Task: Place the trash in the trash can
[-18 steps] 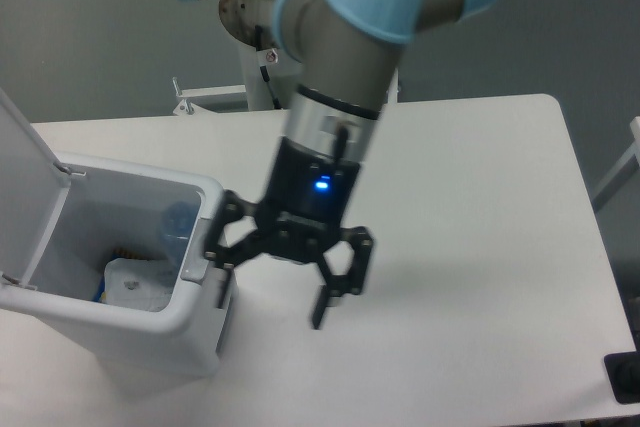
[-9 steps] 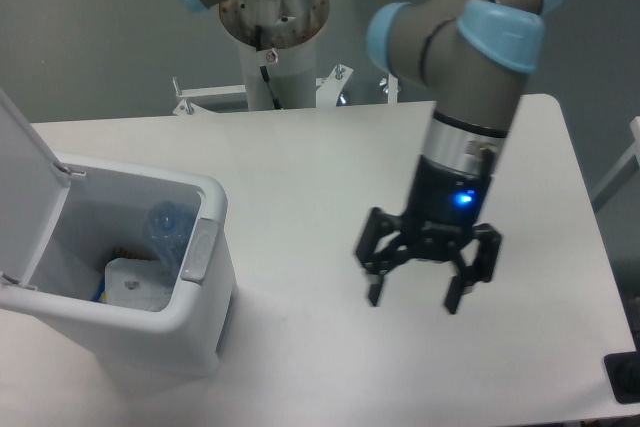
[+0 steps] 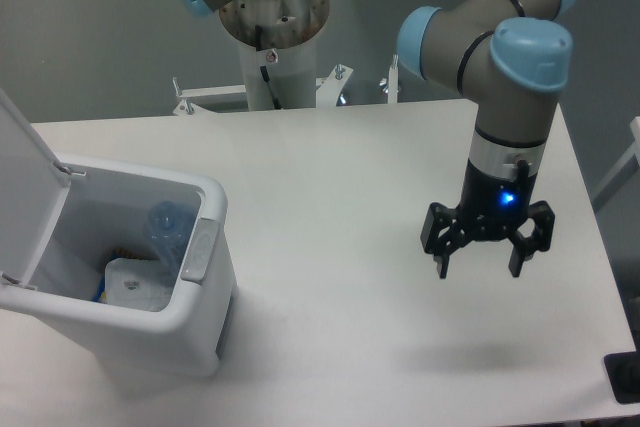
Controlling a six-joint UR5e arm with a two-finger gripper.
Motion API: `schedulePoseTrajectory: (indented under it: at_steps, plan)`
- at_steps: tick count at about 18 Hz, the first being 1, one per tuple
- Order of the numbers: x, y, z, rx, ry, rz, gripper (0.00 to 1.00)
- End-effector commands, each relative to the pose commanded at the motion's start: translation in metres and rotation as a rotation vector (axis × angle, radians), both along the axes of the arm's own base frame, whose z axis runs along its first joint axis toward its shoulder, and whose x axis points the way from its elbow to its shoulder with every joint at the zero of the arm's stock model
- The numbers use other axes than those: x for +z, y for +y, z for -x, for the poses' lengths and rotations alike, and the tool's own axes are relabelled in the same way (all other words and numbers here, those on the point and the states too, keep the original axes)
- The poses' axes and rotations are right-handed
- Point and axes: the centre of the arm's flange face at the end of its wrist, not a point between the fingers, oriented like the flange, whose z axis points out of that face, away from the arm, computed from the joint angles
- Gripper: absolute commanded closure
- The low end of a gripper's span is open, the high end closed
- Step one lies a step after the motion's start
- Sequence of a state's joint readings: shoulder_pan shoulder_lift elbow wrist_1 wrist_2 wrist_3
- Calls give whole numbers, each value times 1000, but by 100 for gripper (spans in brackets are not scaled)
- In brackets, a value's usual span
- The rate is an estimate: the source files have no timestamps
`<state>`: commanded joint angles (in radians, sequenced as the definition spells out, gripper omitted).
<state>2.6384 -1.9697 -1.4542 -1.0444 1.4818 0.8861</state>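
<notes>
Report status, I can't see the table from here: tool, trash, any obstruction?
Tool open, empty, above right side of table. Bottle and wrapper inside trash can, lid up. Nothing obstructing.

Trash can (image 3: 195, 332) lid (image 3: 20, 182) is cut off at left edge; bottle (image 3: 165, 227) and white wrapper (image 3: 135, 285) partly hidden by bin walls.

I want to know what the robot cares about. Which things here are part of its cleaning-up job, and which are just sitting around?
Part of the job:
- bin, lid open
- bottle, inside the bin
- wrapper, inside the bin
- gripper, open and empty, over the table

Just there:
- table
- arm's base post
- dark object at the bottom right corner
</notes>
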Motion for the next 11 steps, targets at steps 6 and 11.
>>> schedulePoseTrajectory:
  at_steps: [6,11]
  plan:
    - [-13,-6,0,-122,-7,115,0]
    - [-13,-8,-5,-251,-8,145,0]
